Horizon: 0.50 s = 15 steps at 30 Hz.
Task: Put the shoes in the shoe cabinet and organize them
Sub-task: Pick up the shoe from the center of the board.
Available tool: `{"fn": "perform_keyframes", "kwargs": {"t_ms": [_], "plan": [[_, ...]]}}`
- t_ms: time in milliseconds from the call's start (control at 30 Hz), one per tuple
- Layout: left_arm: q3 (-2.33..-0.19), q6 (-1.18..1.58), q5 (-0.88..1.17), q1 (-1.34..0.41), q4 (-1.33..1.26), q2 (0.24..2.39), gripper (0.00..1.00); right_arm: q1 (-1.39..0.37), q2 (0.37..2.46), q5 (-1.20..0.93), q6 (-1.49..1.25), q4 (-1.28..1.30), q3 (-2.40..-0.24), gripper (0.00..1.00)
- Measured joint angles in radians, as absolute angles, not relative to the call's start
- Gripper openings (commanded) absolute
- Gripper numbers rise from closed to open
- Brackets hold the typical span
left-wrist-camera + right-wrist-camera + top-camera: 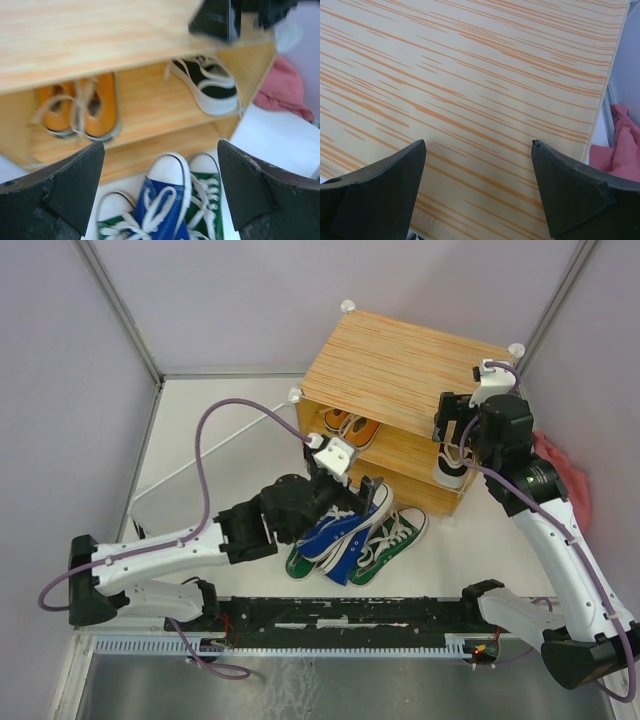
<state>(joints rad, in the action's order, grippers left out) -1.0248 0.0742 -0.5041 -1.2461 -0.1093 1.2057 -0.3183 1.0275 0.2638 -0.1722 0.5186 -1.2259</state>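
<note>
Our left gripper (160, 172) hangs spread over the blue canvas sneaker (165, 202), lower centre, on the surface before the striped bamboo shoe cabinet (400, 365). Our right gripper (477, 185) gapes above the cabinet's top. A crooked pinch might drag the touching green canvas sneakers (385, 545) along.

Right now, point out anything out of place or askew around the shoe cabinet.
The blue sneakers and green sneakers lie heaped on the table before the shoe cabinet, blue overlapping green, not shelved. A pink cloth lies crumpled right of the cabinet, unrelated to shoes.
</note>
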Motion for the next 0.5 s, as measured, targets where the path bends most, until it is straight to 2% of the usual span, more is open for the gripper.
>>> {"fn": "perform_keyframes", "kwargs": {"t_ms": [233, 367, 500], "plan": [[-1.274, -0.159, -0.704, -1.195, 0.029, 1.184, 0.99, -0.318, 1.048, 0.243, -0.179, 0.502, -1.226, 0.93], [-1.391, -0.139, -0.613, -0.917, 0.105, 1.253, 0.99, -0.318, 1.055, 0.231, -0.186, 0.491, -1.227, 0.93], [-1.417, -0.109, -0.562, -0.663, 0.147, 1.297, 0.99, -0.318, 1.056, 0.218, -0.186, 0.490, -1.231, 0.93]]}}
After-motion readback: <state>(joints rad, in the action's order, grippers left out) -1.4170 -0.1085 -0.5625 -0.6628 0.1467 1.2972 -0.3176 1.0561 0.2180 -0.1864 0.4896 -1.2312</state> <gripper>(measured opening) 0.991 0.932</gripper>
